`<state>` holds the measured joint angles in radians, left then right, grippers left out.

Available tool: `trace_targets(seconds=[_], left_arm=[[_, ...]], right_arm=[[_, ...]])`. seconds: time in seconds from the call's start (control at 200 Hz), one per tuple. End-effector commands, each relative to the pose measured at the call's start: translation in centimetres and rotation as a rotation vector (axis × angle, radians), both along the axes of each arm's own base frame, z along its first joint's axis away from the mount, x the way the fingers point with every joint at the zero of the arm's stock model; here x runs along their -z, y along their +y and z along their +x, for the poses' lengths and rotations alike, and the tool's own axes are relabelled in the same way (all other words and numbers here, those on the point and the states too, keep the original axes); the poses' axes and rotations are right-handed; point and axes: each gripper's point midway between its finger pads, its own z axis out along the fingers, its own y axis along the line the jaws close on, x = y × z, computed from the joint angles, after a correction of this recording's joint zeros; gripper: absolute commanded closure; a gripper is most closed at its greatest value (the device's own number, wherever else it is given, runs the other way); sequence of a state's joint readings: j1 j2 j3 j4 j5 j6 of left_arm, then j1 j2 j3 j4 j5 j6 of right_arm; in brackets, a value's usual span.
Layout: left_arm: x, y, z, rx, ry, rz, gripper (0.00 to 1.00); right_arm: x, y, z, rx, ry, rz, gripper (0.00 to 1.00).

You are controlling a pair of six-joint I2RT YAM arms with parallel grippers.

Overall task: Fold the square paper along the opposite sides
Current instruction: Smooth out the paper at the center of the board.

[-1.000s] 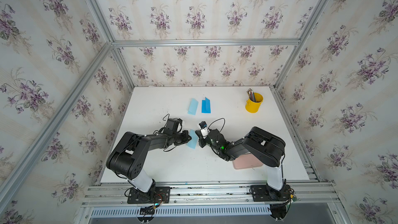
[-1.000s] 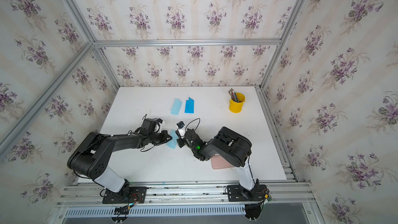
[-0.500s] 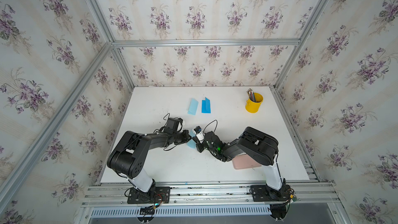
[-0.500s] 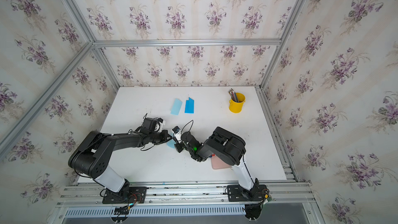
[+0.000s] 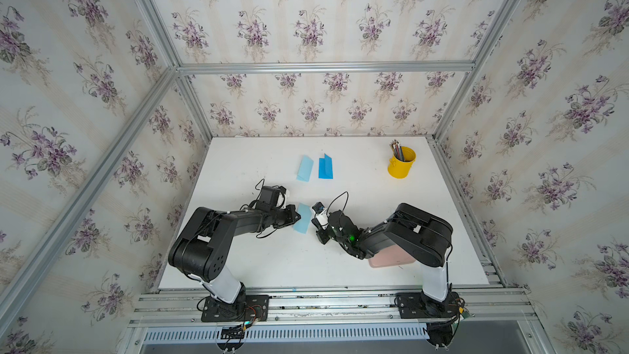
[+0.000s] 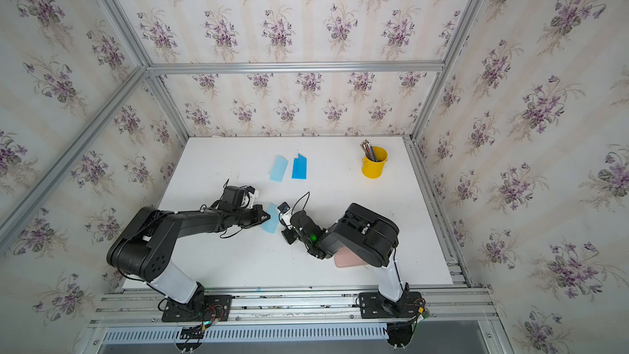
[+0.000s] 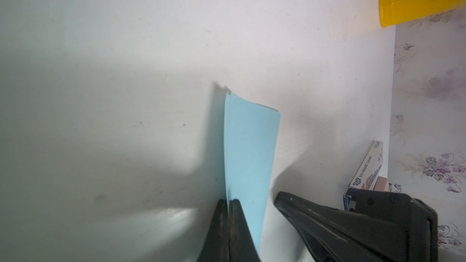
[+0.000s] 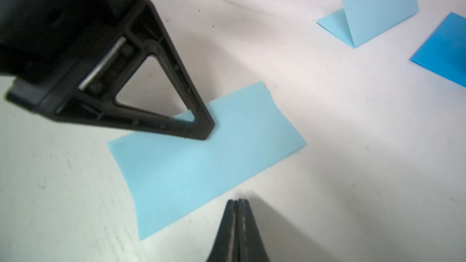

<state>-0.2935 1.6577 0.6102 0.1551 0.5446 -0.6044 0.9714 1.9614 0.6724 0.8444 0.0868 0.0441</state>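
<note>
Paper (image 5: 303, 218), pale blue and already doubled into a narrow rectangle, is being pinned flat near the middle of the worktop (image 5: 374, 195), roughly halfway between its front and back edges. It is being pressed along one long side by the left gripper (image 7: 228, 202), whose jaws are being held fully together. Whether a layer is being nipped between them cannot be told, though in the right wrist view the tip is being shown resting on top of the sheet. The right gripper (image 8: 236, 201), likewise closed tight and carrying nothing, is being held just beside the opposite long side, apart from it. The paper is being judged featherlight, thin and limp. It is likely to skate over the smooth worktop under any sideways push, to spring open where the crease is soft, and to be marked for good wherever it is squeezed. At one short end its two layers are being shown slightly out of line. A hold is being judged best taken at the free edges or a corner with a shallow nip, while the rest is being weighed down from above. Two other folded sheets (image 5: 304, 168) and a yellow cup (image 5: 401, 165) of pencils are being left well apart, toward the back edge.
</note>
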Motion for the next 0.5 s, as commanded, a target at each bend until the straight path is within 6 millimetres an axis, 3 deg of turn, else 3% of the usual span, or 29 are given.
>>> trace_targets(seconds=[0.0, 0.105, 0.175, 0.31, 0.495], left_arm=[[4.1, 3.8, -3.5, -0.051, 0.168, 0.208, 1.0], [4.0, 3.8, -3.6, -0.05, 0.167, 0.205, 1.0], [3.9, 3.8, -3.6, -0.051, 0.166, 0.206, 1.0], [4.1, 3.7, -3.6, -0.051, 0.168, 0.201, 1.0], [4.2, 3.9, -3.6, -0.055, 0.17, 0.203, 1.0]], right_arm=[[0.5, -1.0, -0.3, -0.011, -0.013, -0.07, 1.0], [-2.9, 1.9, 0.1, -0.092, -0.075, 0.032, 1.0], [-4.1, 3.6, -0.4, -0.139, -0.086, 0.094, 1.0], [-3.0, 5.5, -2.3, -0.198, -0.069, 0.086, 1.0], [0.1, 4.0, -3.2, -0.166, 0.003, 0.022, 1.0]])
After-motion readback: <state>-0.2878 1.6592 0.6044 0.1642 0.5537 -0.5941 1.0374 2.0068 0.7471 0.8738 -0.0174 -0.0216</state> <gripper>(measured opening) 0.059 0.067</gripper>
